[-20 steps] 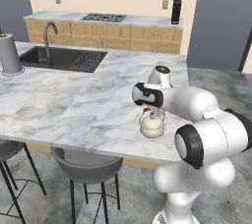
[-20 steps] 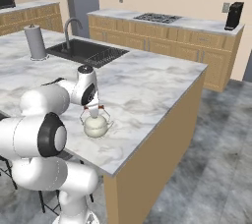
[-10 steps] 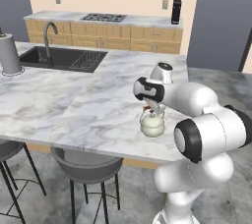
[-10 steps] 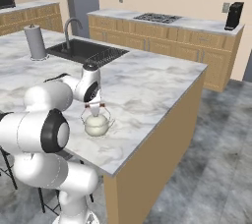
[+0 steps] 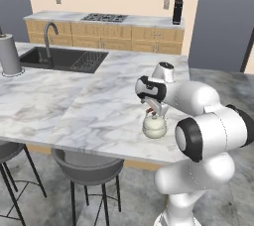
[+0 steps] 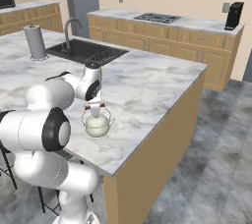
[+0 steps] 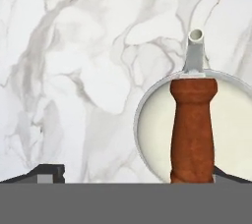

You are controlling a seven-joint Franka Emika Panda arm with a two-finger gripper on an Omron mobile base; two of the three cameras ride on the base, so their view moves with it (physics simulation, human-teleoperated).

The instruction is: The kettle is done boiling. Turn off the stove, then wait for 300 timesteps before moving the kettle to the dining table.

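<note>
The cream-white kettle (image 5: pixel 154 127) (image 6: pixel 97 126) stands upright on the marbled dining table (image 5: pixel 59 106) (image 6: pixel 147 80), near its front edge. My gripper (image 5: pixel 153 107) (image 6: pixel 93 107) hangs just above the kettle's handle. In the hand view the gripper (image 7: pixel 138 174) is open, its fingertips (image 7: pixel 49 171) spread wide. The reddish-brown handle bar (image 7: pixel 193 129) lies between them, close to the right one, over the kettle body (image 7: pixel 153 134), spout pointing away. The stove (image 5: pixel 104 18) (image 6: pixel 157 17) sits on the back counter.
A sink with faucet (image 5: pixel 59 57) (image 6: pixel 78 48) is set in the table's far side, with a paper towel roll (image 5: pixel 10 54) (image 6: pixel 35 42) to its left. A black coffee machine (image 5: pixel 177 12) (image 6: pixel 234 15) stands by the stove. Grey stools (image 5: pixel 87 163) stand under the near edge.
The gripper has risen slightly above the kettle's handle and the arm's elbow has shifted. The kettle has shifted and turned slightly where it stands on the table.
</note>
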